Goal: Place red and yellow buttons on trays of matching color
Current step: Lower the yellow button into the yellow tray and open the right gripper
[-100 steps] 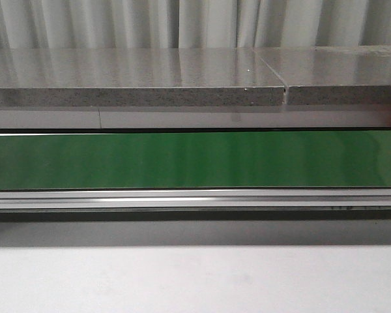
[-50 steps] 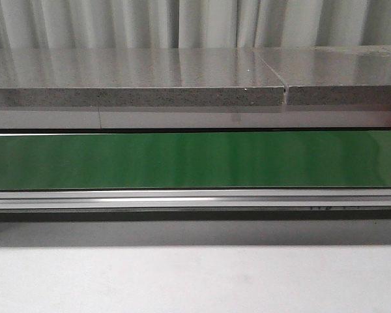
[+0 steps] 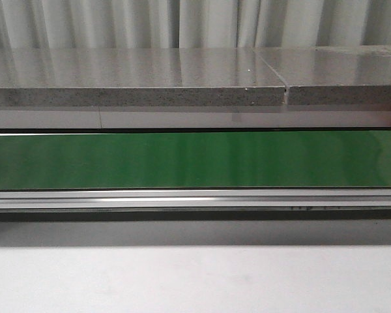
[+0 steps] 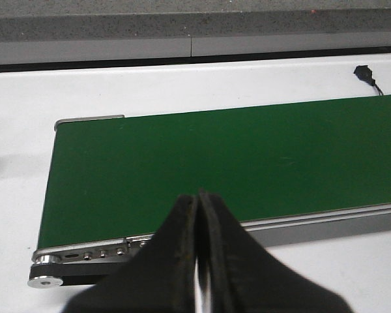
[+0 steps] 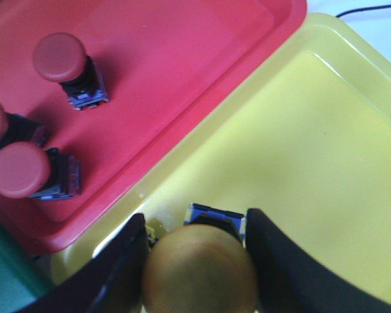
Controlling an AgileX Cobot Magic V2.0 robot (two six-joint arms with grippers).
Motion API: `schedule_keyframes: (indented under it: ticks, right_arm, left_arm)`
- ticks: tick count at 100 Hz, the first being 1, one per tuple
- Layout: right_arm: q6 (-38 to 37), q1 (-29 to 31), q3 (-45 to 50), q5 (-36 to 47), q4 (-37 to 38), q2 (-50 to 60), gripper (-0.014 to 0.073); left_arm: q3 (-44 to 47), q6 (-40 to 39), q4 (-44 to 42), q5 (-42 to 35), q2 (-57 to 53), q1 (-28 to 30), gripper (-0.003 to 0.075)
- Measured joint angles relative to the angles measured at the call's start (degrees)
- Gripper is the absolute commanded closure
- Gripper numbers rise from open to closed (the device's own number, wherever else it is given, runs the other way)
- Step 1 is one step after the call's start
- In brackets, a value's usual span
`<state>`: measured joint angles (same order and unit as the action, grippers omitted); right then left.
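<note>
The left gripper [image 4: 199,261] hangs with its black fingers pressed together over the near edge of the green conveyor belt [image 4: 234,163]. The belt's end roller [image 4: 45,280] sits at its corner on the white bench [image 4: 182,85], and a black plug [image 4: 365,73] lies beyond the belt's far edge.

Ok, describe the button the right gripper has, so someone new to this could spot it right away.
Find the yellow tray beside the red tray. Over its near corner, the right gripper has its fingers on either side of one button. It is the only one with a yellow cap; the three buttons on the red tray are red-capped.
</note>
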<state>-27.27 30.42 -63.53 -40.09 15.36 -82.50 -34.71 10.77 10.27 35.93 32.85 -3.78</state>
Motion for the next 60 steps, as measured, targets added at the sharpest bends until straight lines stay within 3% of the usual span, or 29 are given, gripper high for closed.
schedule_keyframes:
  ticks: [23, 60]
  right_arm:
    - [0.0, 1.2, 5.1, 6.8, -1.7, -1.3, 0.0463]
    - [0.0, 1.2, 5.6, 14.7, -3.0, -9.5, 0.0463]
  left_arm:
    - [0.0, 0.0, 0.0, 0.0, 0.0, 0.0, 0.0741]
    - [0.0, 0.0, 0.0, 0.0, 0.0, 0.0, 0.0741]
